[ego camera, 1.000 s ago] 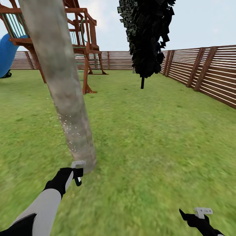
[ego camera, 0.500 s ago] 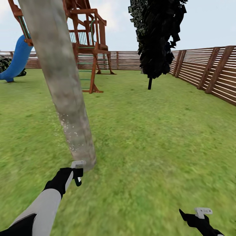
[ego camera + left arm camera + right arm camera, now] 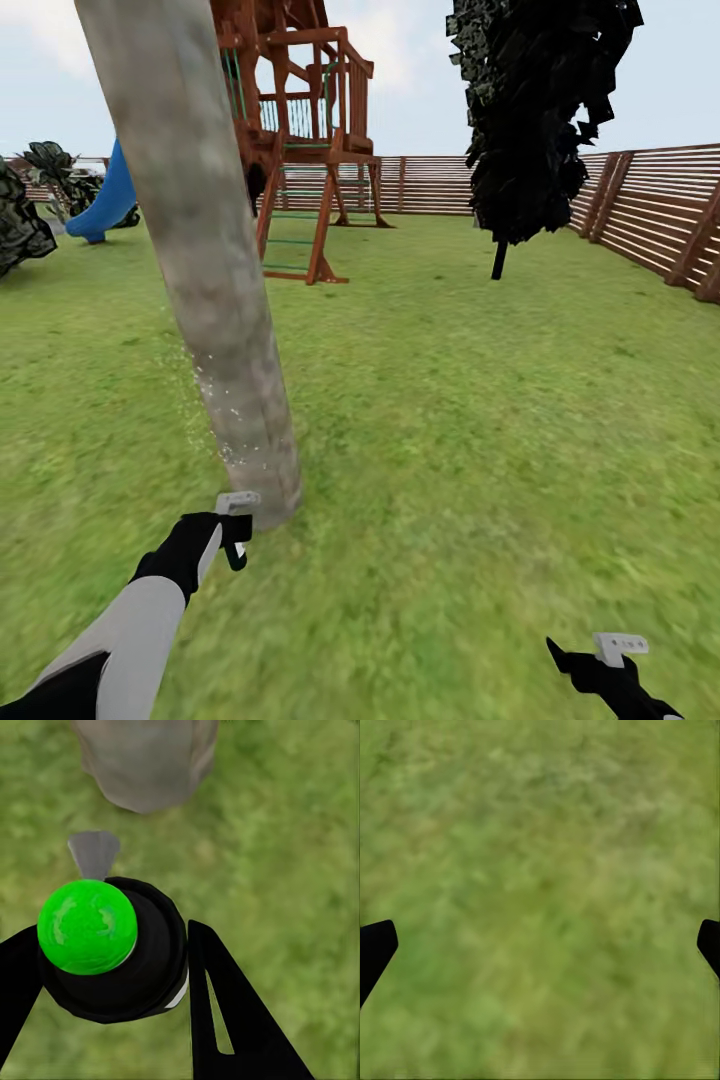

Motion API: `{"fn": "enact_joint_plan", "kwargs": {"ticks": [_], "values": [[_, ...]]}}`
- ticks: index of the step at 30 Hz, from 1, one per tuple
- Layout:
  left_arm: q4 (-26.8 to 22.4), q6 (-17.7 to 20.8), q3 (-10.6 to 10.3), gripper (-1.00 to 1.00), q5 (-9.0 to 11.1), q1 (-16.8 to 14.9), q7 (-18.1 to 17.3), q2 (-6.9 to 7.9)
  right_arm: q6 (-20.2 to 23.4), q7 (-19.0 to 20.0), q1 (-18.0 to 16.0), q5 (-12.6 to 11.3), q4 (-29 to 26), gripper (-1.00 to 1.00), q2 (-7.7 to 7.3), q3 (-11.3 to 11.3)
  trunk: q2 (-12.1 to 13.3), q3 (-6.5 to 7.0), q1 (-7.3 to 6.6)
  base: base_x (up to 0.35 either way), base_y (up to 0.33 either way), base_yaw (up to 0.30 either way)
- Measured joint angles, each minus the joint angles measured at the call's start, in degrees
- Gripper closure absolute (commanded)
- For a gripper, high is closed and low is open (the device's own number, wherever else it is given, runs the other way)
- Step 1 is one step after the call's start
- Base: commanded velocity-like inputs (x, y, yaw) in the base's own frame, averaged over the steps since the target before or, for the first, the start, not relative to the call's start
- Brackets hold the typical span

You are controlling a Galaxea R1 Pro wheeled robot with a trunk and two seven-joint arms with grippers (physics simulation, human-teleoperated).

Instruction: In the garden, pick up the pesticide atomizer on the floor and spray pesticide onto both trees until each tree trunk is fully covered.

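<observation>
While left claw grips dark round-bodied atomizer with bright green top, grey nozzle aimed at base of thick mottled grey-beige leaning trunk just ahead; trunk axis tilts up-left. White specks on lower trunk. Right claw spread wide, empty, over green grass lawn. Beyond: one slim dark cypress-like tree, one wooden playset, brown slat fence.

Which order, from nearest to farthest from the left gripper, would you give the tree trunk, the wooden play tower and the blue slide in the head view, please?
From the left gripper:
1. Tree trunk, just ahead of the gripper, its base right beside it.
2. Wooden play tower, farther back on the lawn, slightly right.
3. Blue slide, far back at the left, near the fence.
</observation>
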Motion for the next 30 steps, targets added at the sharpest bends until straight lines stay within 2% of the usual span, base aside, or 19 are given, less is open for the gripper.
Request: {"fn": "enact_joint_plan", "kwargs": {"ticks": [13, 24, 30], "values": [[0.08, -0.09, -0.15, 1.00, 0.19, 0.00, 0.00, -0.31, 0.00, 0.01, 0.00, 0.02, 0.00, -1.00, 0.02, 0.02, 0.00, 0.00, 0.00, 0.177, -0.281, 0.261], [0.08, -0.02, -0.18, 1.00, 0.26, 0.00, 0.00, -0.33, 0.00, 0.00, 0.00, -0.02, -0.08, -1.00, 0.00, -0.01, 0.00, 0.00, 0.00, 0.094, -0.304, 0.017], [0.07, 0.00, -0.10, 1.00, 0.27, 0.00, 0.00, -0.33, 0.00, 0.00, 0.00, -0.02, 0.00, -1.00, 0.00, -0.01, 0.00, 0.00, 0.00, 0.001, -0.314, 0.251]]}}
